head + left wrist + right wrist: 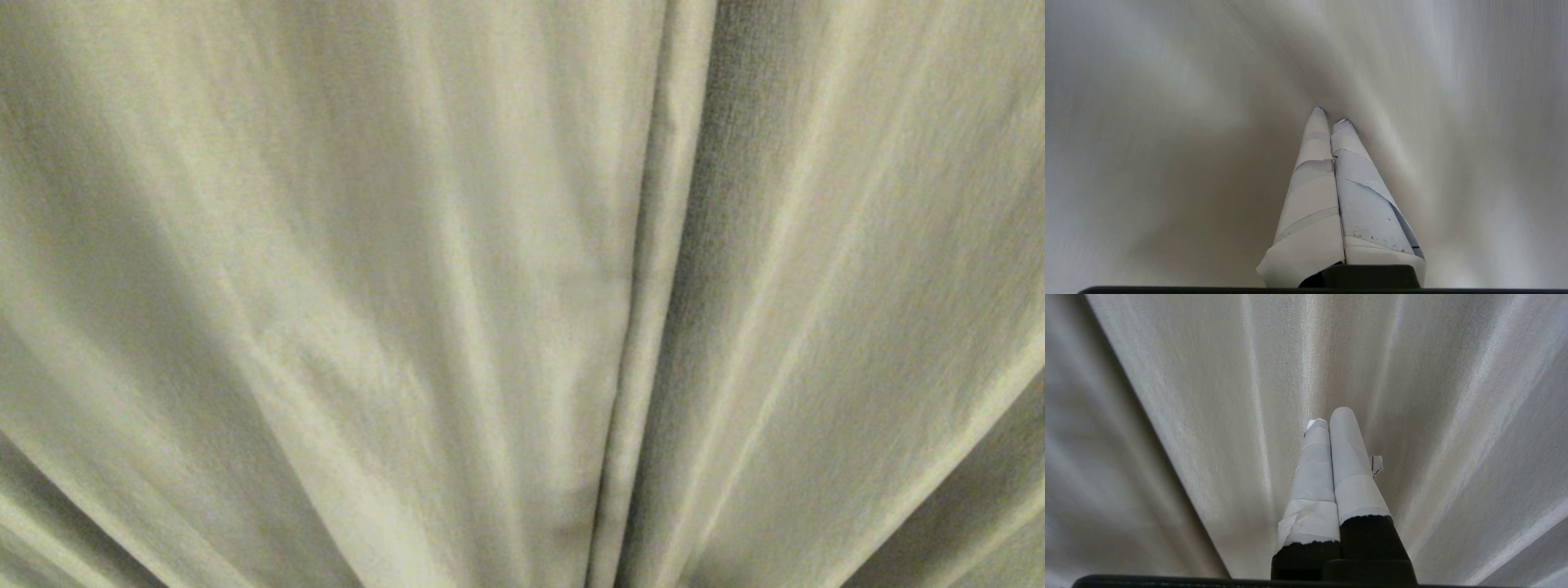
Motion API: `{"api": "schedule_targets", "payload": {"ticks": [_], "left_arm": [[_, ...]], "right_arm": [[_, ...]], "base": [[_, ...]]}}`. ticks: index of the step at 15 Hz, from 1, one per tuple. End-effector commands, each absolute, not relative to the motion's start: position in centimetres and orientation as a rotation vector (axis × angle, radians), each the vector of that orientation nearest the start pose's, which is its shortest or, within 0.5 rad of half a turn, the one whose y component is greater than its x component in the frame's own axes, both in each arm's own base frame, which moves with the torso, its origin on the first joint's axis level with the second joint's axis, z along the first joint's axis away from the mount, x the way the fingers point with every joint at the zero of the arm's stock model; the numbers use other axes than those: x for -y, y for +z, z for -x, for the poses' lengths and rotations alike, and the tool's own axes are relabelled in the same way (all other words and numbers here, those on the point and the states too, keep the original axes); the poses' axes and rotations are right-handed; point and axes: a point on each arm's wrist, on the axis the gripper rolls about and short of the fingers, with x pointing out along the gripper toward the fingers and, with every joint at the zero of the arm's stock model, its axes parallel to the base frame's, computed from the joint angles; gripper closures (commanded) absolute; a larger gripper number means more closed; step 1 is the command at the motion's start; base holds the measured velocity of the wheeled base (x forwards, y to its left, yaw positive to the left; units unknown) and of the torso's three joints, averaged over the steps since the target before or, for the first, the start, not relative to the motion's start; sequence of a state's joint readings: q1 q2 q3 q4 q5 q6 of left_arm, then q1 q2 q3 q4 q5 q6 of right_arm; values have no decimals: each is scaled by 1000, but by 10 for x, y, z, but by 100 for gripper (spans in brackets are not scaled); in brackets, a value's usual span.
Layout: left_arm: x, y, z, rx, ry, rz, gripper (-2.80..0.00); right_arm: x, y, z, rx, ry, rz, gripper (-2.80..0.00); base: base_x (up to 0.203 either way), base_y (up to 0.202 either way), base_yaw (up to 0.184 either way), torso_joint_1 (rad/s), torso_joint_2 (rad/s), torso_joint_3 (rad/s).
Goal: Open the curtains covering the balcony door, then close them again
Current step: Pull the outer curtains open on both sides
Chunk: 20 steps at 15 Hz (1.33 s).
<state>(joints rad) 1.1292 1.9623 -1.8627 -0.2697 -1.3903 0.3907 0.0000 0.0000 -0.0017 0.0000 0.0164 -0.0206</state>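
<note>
The curtains [343, 269] fill the head view from edge to edge: cream woven fabric in soft vertical folds, drawn together, with the hemmed edge of one panel running down just right of centre where the two panels meet. Neither arm shows in that view.

In the left wrist view, the left hand [1330, 116] points into the cloth, its two tape-wrapped fingers [1314, 175] pressed flat together with nothing between them. The tips sit right at the curtain [1167, 122] surface, where the fabric dimples into a shallow shaded hollow around them; whether they actually touch it cannot be told.

In the right wrist view, the right hand [1331, 416] likewise faces the drawn fabric [1208, 396], its taped fingers [1349, 457] closed against each other and empty. They stand just before a straight fold, with a darker crease off to one side.
</note>
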Motion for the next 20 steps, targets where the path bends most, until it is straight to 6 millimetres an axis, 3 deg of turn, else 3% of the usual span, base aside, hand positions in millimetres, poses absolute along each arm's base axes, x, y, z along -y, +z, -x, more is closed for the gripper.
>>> {"api": "schedule_targets", "payload": {"ticks": [1, 3, 4, 5, 6, 8, 10, 12, 13, 16, 20], "left_arm": [[-198, 404, -177, 92, -213, -453, 0], [-100, 395, -186, 19, -326, -280, 0], [-60, 383, -171, -27, -351, -233, 0], [-33, 359, -150, -89, -355, -195, 0], [-18, 325, -130, -159, -338, -163, 0], [-5, 239, -82, -261, -239, -117, 0], [2, 160, -30, -241, -145, -98, 0], [4, 103, 3, -182, -94, -90, 0], [3, 88, 11, -125, -71, -88, 0], [0, 76, 23, -2, -9, -28, 0], [0, 75, 23, -3, -3, -9, 0]], "right_arm": [[0, 76, 23, 0, 15, 21, 0], [0, 76, 23, 0, 18, 21, 0], [0, 76, 23, 0, 16, 21, 0], [0, 76, 23, 0, 17, 21, 0], [0, 76, 23, 0, 18, 21, 0], [0, 76, 23, 0, 17, 21, 0], [0, 76, 23, 0, 17, 21, 0], [0, 76, 23, 0, 15, 21, 0], [0, 76, 23, 0, 17, 21, 0], [0, 76, 23, 0, 16, 21, 0], [0, 76, 23, 0, 18, 21, 0]], "base": [[0, 0, 0, 0, 0, 0], [0, 0, 0, 0, 0, 0], [0, 0, 0, 0, 0, 0], [0, 0, 0, 0, 0, 0], [0, 0, 0, 0, 0, 0], [0, 0, 0, 0, 0, 0], [0, 0, 0, 0, 0, 0], [0, 0, 0, 0, 0, 0], [0, 0, 0, 0, 0, 0], [0, 0, 0, 0, 0, 0], [0, 0, 0, 0, 0, 0]]}}
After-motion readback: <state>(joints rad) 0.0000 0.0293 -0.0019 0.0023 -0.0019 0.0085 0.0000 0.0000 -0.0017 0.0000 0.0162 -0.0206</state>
